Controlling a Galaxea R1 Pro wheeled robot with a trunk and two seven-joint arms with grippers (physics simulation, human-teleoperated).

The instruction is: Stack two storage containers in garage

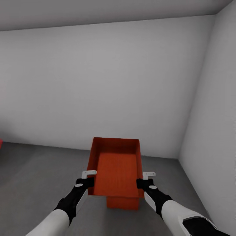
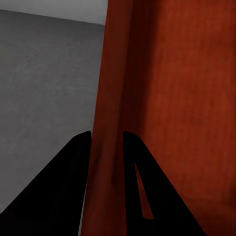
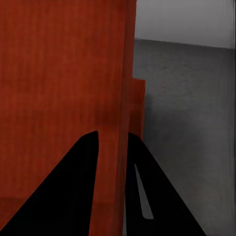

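Note:
I hold an orange-red storage container [image 1: 117,167] level in front of me, open side up, with its ribbed inside showing. My left gripper [image 1: 89,182] is shut on its left wall and my right gripper [image 1: 141,182] is shut on its right wall. In the left wrist view the fingers of the left gripper [image 2: 107,133] straddle the thin wall [image 2: 115,98]; the right gripper [image 3: 113,132] does the same in the right wrist view. The second storage container [image 1: 123,203] stands on the dark grey garage floor [image 1: 39,177] right below the held one, mostly hidden by it; a strip of its front side shows.
A pale grey wall [image 1: 98,82] closes the room ahead and another wall [image 1: 213,124] runs along the right, meeting in a corner. A small red patch [image 1: 1,142] shows at the far left edge. Open floor lies to the left.

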